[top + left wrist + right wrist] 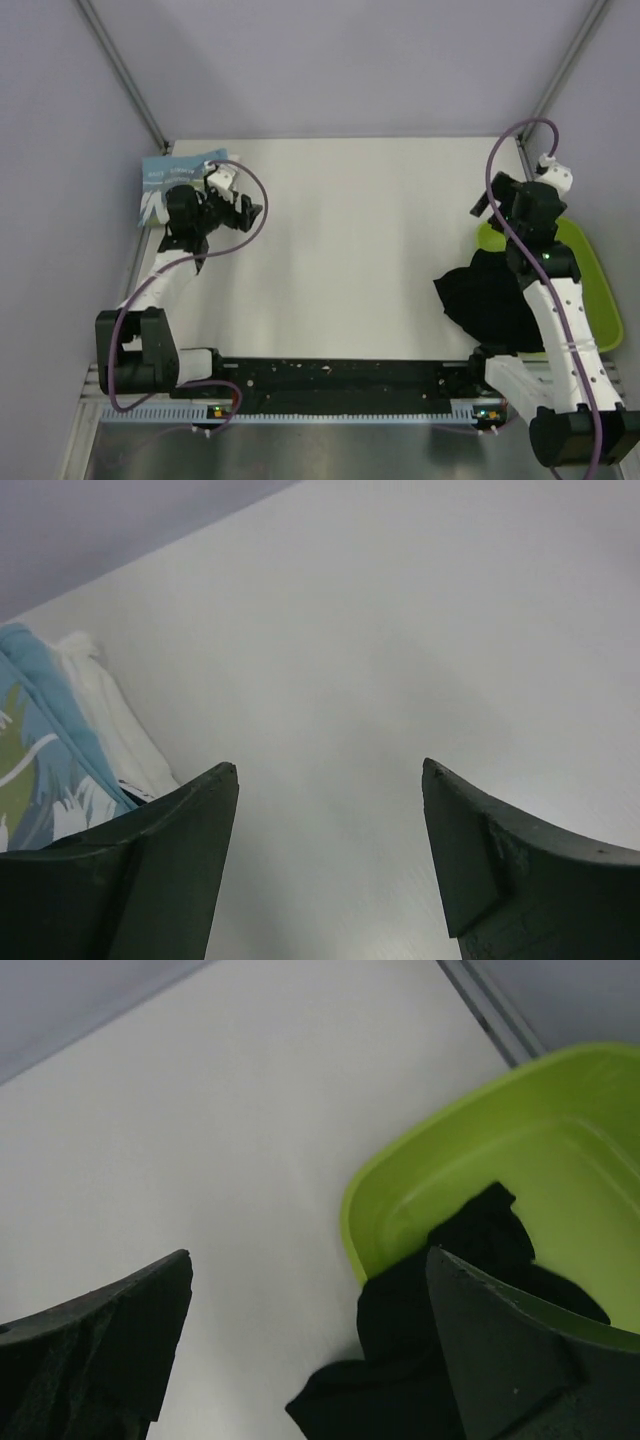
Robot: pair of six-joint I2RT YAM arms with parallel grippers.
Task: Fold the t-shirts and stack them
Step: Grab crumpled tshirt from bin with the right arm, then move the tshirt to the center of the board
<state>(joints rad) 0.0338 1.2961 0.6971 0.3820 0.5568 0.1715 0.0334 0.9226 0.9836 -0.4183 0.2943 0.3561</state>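
Nearest on the right side, the crumpled plain black cloth t-shirt (pixel 487 300) lies in a heap, partly on the white worktop (pixel 350 250) and partly over the left rim of the lime-green plastic tray (pixel 592 268). It is bunched, so I can't make out a clear long axis. The wrist view shows a tongue of it reaching into the tray while the bulk spills out toward the near left.

The right claw (pixel 484 206) hangs just beyond the heap on its far side. Its two dark fingers are spread wide with nothing between them. From that claw the black cloth lies down and toward the near side, close under the right-hand finger (pixel 520 1360). The right arm is plainly the nearer one, and I'd judge its next move to be a short drop back onto the heap.

Farther off on the left, the left claw (pixel 246 210) is also spread wide and holds nothing, with only bare worktop between its fingers. The light blue cloth t-shirt with white lettering (pixel 170 182) sits folded flat in the far-left corner, just beside that claw on its left and well apart from the black shirt.
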